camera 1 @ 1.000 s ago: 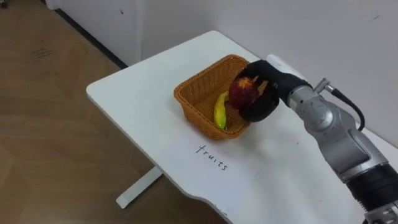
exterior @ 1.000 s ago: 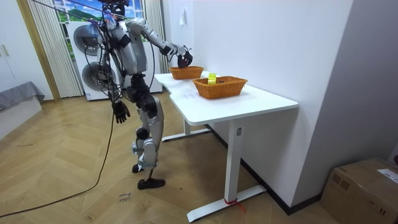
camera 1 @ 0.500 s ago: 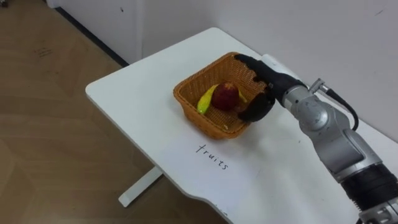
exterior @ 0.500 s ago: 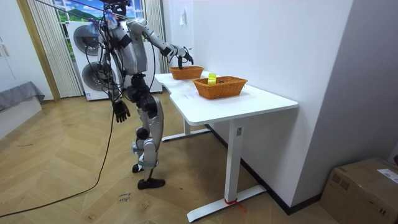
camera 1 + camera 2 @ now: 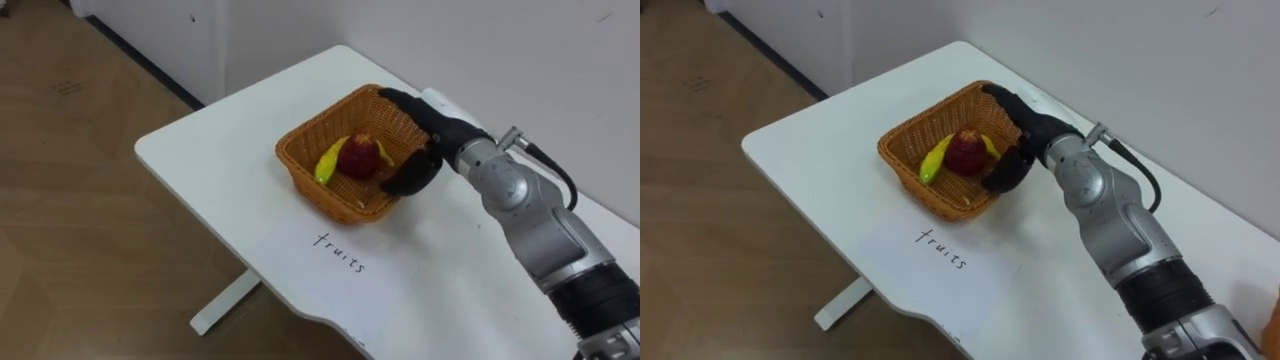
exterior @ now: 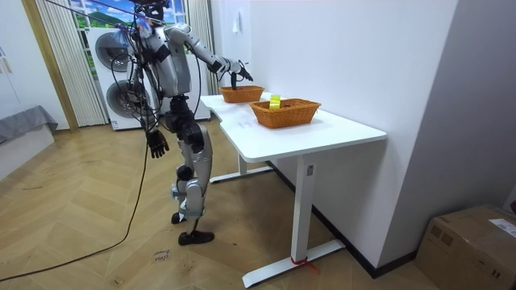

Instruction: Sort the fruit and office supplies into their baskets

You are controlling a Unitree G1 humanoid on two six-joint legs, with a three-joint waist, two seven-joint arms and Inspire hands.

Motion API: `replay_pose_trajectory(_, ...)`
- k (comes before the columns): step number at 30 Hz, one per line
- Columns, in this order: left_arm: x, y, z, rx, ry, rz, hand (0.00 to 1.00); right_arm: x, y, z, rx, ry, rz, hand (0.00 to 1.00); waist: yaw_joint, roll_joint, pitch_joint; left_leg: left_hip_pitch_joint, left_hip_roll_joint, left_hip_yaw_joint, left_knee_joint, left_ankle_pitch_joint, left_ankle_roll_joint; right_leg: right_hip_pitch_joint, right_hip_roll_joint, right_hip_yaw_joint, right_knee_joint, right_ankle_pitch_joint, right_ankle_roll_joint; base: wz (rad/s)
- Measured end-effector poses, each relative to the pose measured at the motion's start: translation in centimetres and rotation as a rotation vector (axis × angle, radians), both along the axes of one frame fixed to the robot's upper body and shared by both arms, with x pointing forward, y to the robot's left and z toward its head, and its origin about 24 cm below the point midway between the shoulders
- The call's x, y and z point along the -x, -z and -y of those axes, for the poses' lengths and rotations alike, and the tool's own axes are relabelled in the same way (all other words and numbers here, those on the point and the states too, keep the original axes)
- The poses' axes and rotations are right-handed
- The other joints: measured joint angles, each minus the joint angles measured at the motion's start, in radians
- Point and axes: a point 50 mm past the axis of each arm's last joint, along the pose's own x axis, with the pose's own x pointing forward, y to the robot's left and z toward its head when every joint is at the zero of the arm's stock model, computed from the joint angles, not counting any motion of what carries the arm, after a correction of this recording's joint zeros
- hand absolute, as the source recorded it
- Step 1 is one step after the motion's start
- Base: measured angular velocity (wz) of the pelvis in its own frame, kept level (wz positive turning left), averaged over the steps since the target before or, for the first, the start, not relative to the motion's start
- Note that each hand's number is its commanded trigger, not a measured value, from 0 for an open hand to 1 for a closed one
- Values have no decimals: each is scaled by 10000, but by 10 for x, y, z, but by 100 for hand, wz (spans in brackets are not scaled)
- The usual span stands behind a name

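Lift right hand [image 5: 418, 150] straight up from basket [image 5: 303, 178] at frame centre, fingers [image 5: 398, 100] spread wide and empty, clear of apple [image 5: 357, 158] beside banana [image 5: 327, 164].

Right arm reaches out, left arm hangs.
Right hand [image 5: 428, 145] far out, fingers spread loose; left hand [image 6: 156, 145] low beside the hip.

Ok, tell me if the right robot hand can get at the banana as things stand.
Probably yes: the right robot hand is open at the rim of the basket, though the apple lies between it and the banana.
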Motion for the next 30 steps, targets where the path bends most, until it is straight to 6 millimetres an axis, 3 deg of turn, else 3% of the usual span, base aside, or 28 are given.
replay_pose_trajectory(12,-5,-1,0,18,5,112,0,-1,-2,3,80,86,110,0,-73,26,-32,7,-3,13,28,2,-2,-1,-10,17,5,0,0,0)
replay_pose_trajectory(18,-6,-1,2,73,18,168,0,-5,-18,18,-358,819,867,0,-406,108,-78,29,-7,84,0,16,14,-7,-39,21,27,-5,8,-2)
replay_pose_trajectory(21,-6,1,5,176,-32,149,0,-5,-31,20,-614,1028,1570,0,-574,228,-86,126,6,294,-30,27,35,-33,-51,317,29,-15,23,-21)
replay_pose_trajectory(26,-9,1,7,203,-6,443,0,-1,-60,20,-1227,1021,3259,0,-1114,419,-74,84,8,520,-69,44,67,-155,-105,384,83,-18,28,-13)
replay_pose_trajectory(30,-8,2,9,361,-348,688,0,5,-79,22,-2481,1162,4355,0,-1620,538,-132,193,31,686,-121,55,84,-185,-108,650,191,-18,30,-13)
